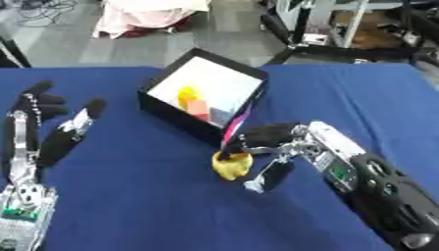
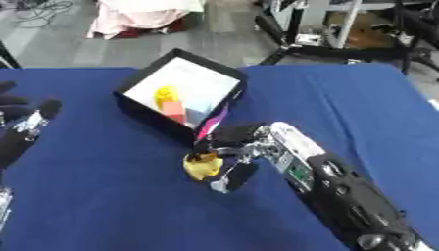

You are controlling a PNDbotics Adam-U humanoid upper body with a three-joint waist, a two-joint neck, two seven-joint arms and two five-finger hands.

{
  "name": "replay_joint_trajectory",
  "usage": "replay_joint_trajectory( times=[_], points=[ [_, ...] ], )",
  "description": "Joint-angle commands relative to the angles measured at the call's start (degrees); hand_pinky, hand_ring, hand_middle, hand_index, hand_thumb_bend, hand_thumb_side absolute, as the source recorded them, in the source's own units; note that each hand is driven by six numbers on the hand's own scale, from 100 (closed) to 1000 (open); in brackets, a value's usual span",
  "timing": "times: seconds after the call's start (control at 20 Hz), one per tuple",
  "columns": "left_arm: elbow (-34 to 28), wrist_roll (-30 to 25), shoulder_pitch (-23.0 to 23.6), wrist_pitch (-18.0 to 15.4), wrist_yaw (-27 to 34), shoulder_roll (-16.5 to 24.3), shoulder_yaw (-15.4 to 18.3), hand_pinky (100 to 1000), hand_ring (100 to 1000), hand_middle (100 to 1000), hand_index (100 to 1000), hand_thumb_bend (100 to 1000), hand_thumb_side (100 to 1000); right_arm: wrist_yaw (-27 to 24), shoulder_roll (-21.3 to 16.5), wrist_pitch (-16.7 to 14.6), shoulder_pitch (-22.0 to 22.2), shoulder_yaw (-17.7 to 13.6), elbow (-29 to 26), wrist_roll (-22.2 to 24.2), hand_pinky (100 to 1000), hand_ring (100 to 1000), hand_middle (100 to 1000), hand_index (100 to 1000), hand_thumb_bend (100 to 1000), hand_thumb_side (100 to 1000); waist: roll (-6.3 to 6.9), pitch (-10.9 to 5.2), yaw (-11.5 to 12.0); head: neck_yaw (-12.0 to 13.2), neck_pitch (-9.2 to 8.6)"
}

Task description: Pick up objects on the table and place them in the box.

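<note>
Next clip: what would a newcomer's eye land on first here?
Probably the right robot hand at centre, fingers open at a yellow object on the blue table, just in front of the black box. The box's white inside already holds a yellow piece and a reddish block, with a magenta strip at its near corner. The left robot hand rests open at far left.

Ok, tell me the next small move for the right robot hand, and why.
Probably close the fingers and thumb on the yellow object. The right robot hand has its fingers open at the yellow object, which seems to sit on the blue table just in front of the box's near wall. A yellow piece and a red piece already lie inside. The left robot hand rests open, idle.
</note>
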Motion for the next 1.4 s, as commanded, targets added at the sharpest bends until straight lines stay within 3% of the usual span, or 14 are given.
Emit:
replay_joint_trajectory(
  times=[0.05,0.25,0.55,0.9,1.0,1.05,1.1,1.4],
  points=[
    [-1.01,-0.14,-0.53,0.03,-0.32,0.85,0.24,793,609,584,835,922,584,3.31,-0.49,-0.45,-0.45,-0.63,1.25,-1.48,920,860,785,912,100,491,-0.46,-1.42,-0.1,-0.09,-0.11],
    [-1.03,-0.13,-0.55,0.07,-0.3,0.82,0.24,793,609,584,835,921,585,6.41,-0.09,-0.74,-0.37,-1.1,3.39,-3.98,892,799,728,880,100,343,-0.4,-1.44,-0.13,-0.14,-0.11],
    [-1.06,-0.04,-0.63,0.08,-0.33,0.69,0.3,793,609,584,835,921,586,11.35,0.95,-0.21,-0.62,-2.17,6.52,-12.69,823,621,501,703,100,371,-0.31,-1.47,-0.08,-0.27,-0.11],
    [-1.07,0.04,-0.58,0.05,-0.34,0.67,0.36,793,609,583,835,921,586,14.89,0.75,1.03,-0.65,-2.86,6.95,-27.21,790,551,305,489,100,331,-0.33,-1.48,-0.06,-0.25,-0.11],
    [-1.08,0.06,-0.59,0.05,-0.33,0.69,0.37,793,609,583,835,920,586,14.43,0.25,1.3,-0.77,-3.01,6.05,-30.36,778,535,275,456,100,303,-0.32,-1.48,-0.07,-0.24,-0.11],
    [-1.09,0.06,-0.59,0.05,-0.34,0.7,0.38,793,609,583,835,920,586,13.87,-0.12,1.44,-0.88,-3.08,5.39,-31.53,775,532,269,449,100,359,-0.33,-1.48,-0.08,-0.25,-0.11],
    [-1.1,0.07,-0.58,0.05,-0.35,0.72,0.4,793,609,583,835,920,586,13.06,-0.62,1.62,-1.04,-3.17,4.56,-32.36,774,531,265,447,100,282,-0.34,-1.5,-0.09,-0.27,-0.11],
    [-1.1,0.12,-0.49,0.04,-0.4,0.81,0.48,793,609,583,835,920,586,2.75,-5.45,4.18,-3.49,-4.26,-2.87,-30.76,764,525,253,435,100,219,-0.48,-1.6,-0.15,-0.02,-0.11]
  ],
)
